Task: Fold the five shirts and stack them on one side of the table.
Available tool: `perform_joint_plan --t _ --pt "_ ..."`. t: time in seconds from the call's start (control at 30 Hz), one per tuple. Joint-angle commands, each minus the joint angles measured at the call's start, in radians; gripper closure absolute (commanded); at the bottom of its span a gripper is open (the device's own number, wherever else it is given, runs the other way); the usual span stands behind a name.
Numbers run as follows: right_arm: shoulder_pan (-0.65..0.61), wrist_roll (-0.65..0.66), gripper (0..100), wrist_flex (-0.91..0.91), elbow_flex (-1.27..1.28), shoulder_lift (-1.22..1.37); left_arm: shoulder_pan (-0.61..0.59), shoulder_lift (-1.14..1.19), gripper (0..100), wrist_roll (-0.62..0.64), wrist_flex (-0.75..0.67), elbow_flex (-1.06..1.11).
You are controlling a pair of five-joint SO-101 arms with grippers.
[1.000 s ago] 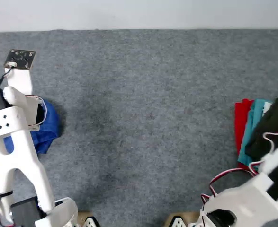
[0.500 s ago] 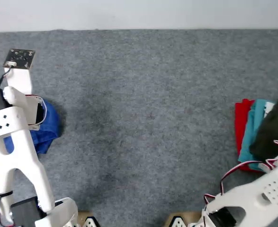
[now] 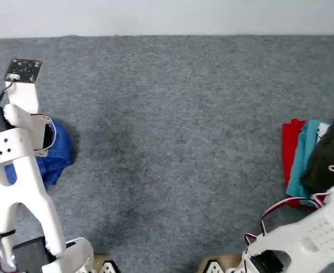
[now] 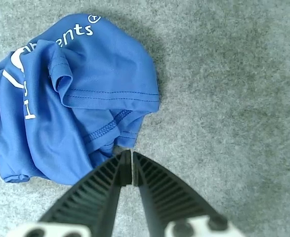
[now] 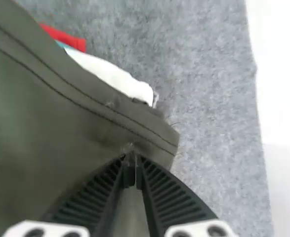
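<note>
The grey felt-like table cover (image 3: 178, 142) spans almost the whole high view. Its far edge runs straight along a white strip (image 3: 167, 17). A broad stretch of grey cloth lies between the two groups of shirts, which are well apart.

The left arm (image 3: 19, 170), white and bulky, rises from the near left corner. It leans over the crumpled blue jersey shirt (image 3: 61, 151), which sits near the left edge. The right arm (image 3: 309, 242), also white with red and white wires, comes in from the near right corner toward the stack at the right edge.

In that stack the dark olive-green shirt (image 3: 329, 156) lies on top. Under it the teal shirt (image 3: 302, 159) and the red shirt (image 3: 289, 142) show as stepped bands on the inward side. A corner of the white shirt (image 3: 322, 129) peeps out at the far end.

In the right wrist view, the olive cloth (image 5: 46, 138) ends near the cover's edge, with a pale surface beyond it.

The left gripper (image 4: 126, 165) has its black ribbed jaws pressed together. The tips are well above the edge of the blue shirt (image 4: 70, 98), and they hold no cloth.

The right gripper (image 5: 130, 168) has its jaws closed over the olive shirt, not holding it.
</note>
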Motion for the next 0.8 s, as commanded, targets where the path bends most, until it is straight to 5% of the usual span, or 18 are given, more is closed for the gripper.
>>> perform_joint_plan --t 0.0,0.4,0.77 --pt "-0.059 -0.055 98.9 0.036 -0.051 -0.117 0.002 -0.031 98 -0.008 -0.012 -0.004" --pt "-0.303 -0.117 98.9 -0.082 -0.064 0.199 0.002 -0.038 98 -0.008 -0.008 -0.004" --pt "-0.268 -0.166 98.9 0.242 -0.158 -0.058 0.002 -0.04 98 -0.008 -0.008 -0.004"
